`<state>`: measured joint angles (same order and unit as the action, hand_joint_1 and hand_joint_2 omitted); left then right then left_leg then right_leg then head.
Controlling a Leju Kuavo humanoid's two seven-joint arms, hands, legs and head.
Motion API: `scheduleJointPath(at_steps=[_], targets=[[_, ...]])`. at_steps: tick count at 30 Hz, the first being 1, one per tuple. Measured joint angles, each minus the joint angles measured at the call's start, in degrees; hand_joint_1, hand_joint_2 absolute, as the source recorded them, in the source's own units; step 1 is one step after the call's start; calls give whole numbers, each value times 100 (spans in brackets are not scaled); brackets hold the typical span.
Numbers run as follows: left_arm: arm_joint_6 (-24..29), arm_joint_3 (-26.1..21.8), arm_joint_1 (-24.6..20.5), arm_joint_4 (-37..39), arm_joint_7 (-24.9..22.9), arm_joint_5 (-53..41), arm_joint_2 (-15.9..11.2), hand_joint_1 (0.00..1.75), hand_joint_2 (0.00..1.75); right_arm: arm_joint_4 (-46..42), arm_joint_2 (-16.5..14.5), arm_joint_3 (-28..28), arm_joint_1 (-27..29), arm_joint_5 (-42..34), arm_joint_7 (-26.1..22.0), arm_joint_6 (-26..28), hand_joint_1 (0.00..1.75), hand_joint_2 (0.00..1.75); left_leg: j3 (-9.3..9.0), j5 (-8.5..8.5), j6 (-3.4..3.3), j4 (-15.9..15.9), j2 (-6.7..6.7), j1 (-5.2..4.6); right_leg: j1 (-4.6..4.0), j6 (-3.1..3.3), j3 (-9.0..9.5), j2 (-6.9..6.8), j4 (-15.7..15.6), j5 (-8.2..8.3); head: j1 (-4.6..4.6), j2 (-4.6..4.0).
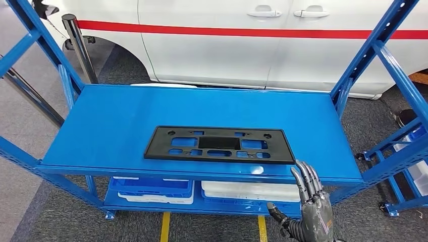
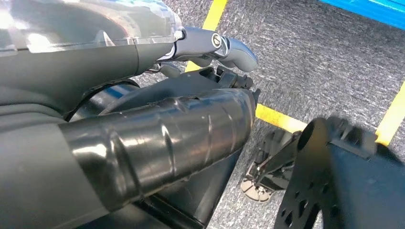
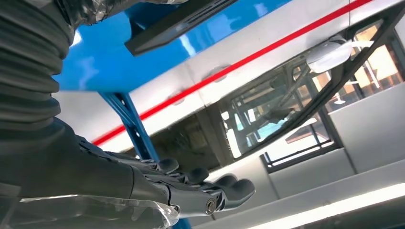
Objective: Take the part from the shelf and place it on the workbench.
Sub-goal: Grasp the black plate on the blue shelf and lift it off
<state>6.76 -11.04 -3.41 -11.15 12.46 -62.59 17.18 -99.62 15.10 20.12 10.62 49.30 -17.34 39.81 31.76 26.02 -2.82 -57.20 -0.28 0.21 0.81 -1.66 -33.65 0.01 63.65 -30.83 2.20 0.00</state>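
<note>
Item: part (image 1: 219,145), flat black rectangular plate w/ cut-outs, lying flat on top level of blue shelf (image 1: 111,116), centre of head frame, slightly toward front edge; its dark edge is also showing at top of right wrist frame (image 3: 176,21). Right hand (image 1: 310,201) is standing at lower right of head frame, just below and in front of shelf's front edge, near part's right end but not touching it; fingers spread and pointing up, holding nothing. In right wrist frame same hand (image 3: 191,183) is lying along lower left, fingers extended. Left hand (image 2: 210,50) is showing at upper centre of left wrist frame, hanging over grey floor (image 2: 325,62) w/ yellow lines (image 2: 277,118); can't tell how its fingers are lying. Lower shelf level is carrying blue bin (image 1: 151,187) and white bin (image 1: 247,191), side by side. White car w/ red stripe (image 1: 252,40) is standing behind shelf, across top of head frame.
</note>
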Motion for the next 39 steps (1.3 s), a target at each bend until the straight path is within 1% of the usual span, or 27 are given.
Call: scheduleJointPath(at_steps=[2, 3, 4, 5, 7, 8, 9, 12, 14, 15, 17, 18, 19, 20, 22, 23, 24, 28, 29, 30, 32, 33, 34, 35, 37, 38, 39], targets=[[-41, 0, -1, 0, 3, -31, 0, 0, 0, 33, 114, 58, -72, 112, 92, -113, 0, 175, -5, 10, -23, 5, 9, -5, 7, -39, -394, 0, 738, -320, 5, 0], [-62, 0, -2, 0, 6, -44, -1, 0, 0, 64, 162, 98, -124, 158, 122, -193, 0, 175, -8, 18, -26, 3, 9, -6, 14, -54, -547, -1, 996, -373, 5, 0], [-83, 0, -3, 0, 8, -55, -1, 0, 0, 106, 203, 146, -193, 204, 139, -278, 0, 175, -17, 27, -24, 1, 7, -6, 24, -65, -604, -1, 1047, -305, 5, 0], [-103, 0, -5, 0, 10, -65, -2, 0, 0, 155, 237, 195, -276, 244, 151, -359, 0, 175, -33, 40, -14, -2, 4, -3, 36, -72, -549, -2, 874, -132, 6, 0], [-147, 0, -8, 0, 15, -91, -2, 0, 0, 269, 288, 294, -479, 322, 172, -496, 0, 175, -63, 81, 24, -24, -1, -5, 62, -73, -214, -3, 109, 291, 7, 0], [-165, 0, -10, 0, 17, -104, -3, 0, 0, 331, 303, 343, -582, 351, 183, -551, 0, 175, -65, 105, 53, -45, -3, -16, 58, -55, -74, 1, -212, 410, 5, 0], [-182, 0, -12, 0, 19, -115, -3, 0, 0, 394, 314, 389, -676, 374, 198, -596, 0, 175, -62, 125, 83, -61, -5, -27, 50, -30, 9, 4, -405, 455, 3, 0], [-216, 0, -17, 0, 19, -128, -8, 0, 0, 550, 324, 497, -882, 393, 231, -673, 0, 175, -62, 163, 167, -68, -7, -40, 37, 82, 36, 12, -473, 427, -2, 0], [-223, 0, -18, 0, 20, -132, -13, 0, 0, 610, 330, 543, -977, 394, 235, -683, 0, 175, -3, 288, 231, -264, -5, -25, 50, 163, 76, 5, -493, 415, -3, 0], [-225, 0, -18, 0, 20, -133, -15, 0, 0, 631, 334, 560, -1013, 394, 239, -684, 0, 175, 119, 427, 258, -532, -3, -15, 53, 197, 97, -3, -502, 406, -5, 0], [-224, 0, -16, 0, 30, -135, -16, 0, 0, 685, 344, 599, -1060, 392, 257, -691, 0, 175, 540, 755, 292, -1311, -2, -5, 37, 243, 122, -15, -501, 374, -7, 0], [-219, 1, -15, 0, 39, -135, -17, 0, 0, 718, 348, 621, -1071, 390, 272, -695, 0, 175, 718, 830, 297, -1619, -2, -4, 27, 253, 143, -18, -500, 354, -7, 0], [-214, 2, -15, 0, 48, -135, -17, 0, 0, 749, 352, 640, -1077, 387, 287, -697, 0, 175, 805, 793, 293, -1743, -2, -4, 18, 258, 172, -17, -499, 329, -7, 0], [-213, 3, -14, 0, 51, -135, -17, 0, 0, 776, 355, 652, -1080, 382, 303, -698, 0, 175, 776, 637, 276, -1638, -2, -4, 9, 257, 213, -13, -499, 302, -7, 0], [-226, 6, -13, 1, 37, -135, -21, 0, 0, 820, 360, 659, -1089, 371, 333, -698, 0, 175, 488, 169, 201, -937, -2, -20, -3, 246, 299, -3, -504, 240, -6, 0], [-234, 6, -11, 1, 29, -137, -24, 0, 0, 838, 362, 661, -1098, 366, 345, -698, 0, 175, 342, 19, 152, -585, -1, -38, -15, 228, 327, 2, -505, 210, 0, 0], [-237, 7, -10, 2, 22, -139, -27, 0, 0, 855, 366, 662, -1107, 362, 353, -697, 0, 175, 234, -47, 109, -327, 1, -57, -19, 200, 339, 5, -512, 189, 1, 0], [-242, 7, -9, 2, 20, -149, -25, 0, 0, 908, 391, 676, -1136, 355, 362, -692, 0, 175, 73, 6, -9, -29, -12, -64, -10, 58, 368, -2, -423, 230, 7, 0], [-243, 7, -9, 2, 20, -151, -21, 0, 0, 916, 398, 680, -1152, 354, 363, -690, 0, 175, 18, 8, -35, 3, -15, -50, -6, 34, 322, -1, -312, 179, 9, 0], [-243, 7, -9, 2, 20, -154, -19, 0, 0, 925, 406, 683, -1169, 353, 363, -689, 0, 175, -35, 13, -56, 26, -16, -39, 2, 14, 219, 1, -110, 64, 11, 0], [-242, 7, -8, 2, 21, -159, -17, 0, 0, 947, 419, 689, -1182, 349, 365, -688, 0, 175, -79, 50, -78, 33, -13, -32, 13, -35, -171, 3, 537, -241, 12, 0], [-237, 7, -8, 2, 21, -161, -17, 0, 0, 962, 426, 691, -1177, 347, 366, -688, 0, 175, -97, 75, -80, 29, -14, -31, 20, -59, -387, 3, 836, -341, 11, 0], [-224, 7, -8, 2, 21, -162, -17, 0, 0, 977, 431, 693, -1172, 345, 368, -688, 0, 175, -125, 105, -75, 25, -16, -29, 30, -80, -537, 2, 985, -335, 11, 0], [-208, 7, -8, 2, 20, -165, -17, 0, 0, 988, 434, 695, -1169, 344, 369, -687, 0, 175, -167, 141, -65, 20, -18, -25, 41, -93, -584, 1, 921, -200, 11, 0], [-179, 7, -8, 2, 20, -167, -16, 0, 0, 999, 437, 696, -1168, 344, 369, -687, 0, 175, -297, 232, -27, 15, -20, -10, 64, -107, -394, -3, 271, 320, 12, 0], [-166, 7, -9, 3, 18, -169, -16, 0, 0, 1007, 440, 697, -1167, 344, 371, -687, 0, 175, -357, 275, 4, 10, -20, -8, 58, -101, -286, -6, -62, 492, 12, 0], [-145, 7, -10, 4, 15, -174, -16, 0, 0, 1014, 446, 699, -1169, 343, 373, -685, 0, 175, -387, 313, 41, 2, -20, -8, 41, -69, -205, -15, -294, 580, 14, 0]])
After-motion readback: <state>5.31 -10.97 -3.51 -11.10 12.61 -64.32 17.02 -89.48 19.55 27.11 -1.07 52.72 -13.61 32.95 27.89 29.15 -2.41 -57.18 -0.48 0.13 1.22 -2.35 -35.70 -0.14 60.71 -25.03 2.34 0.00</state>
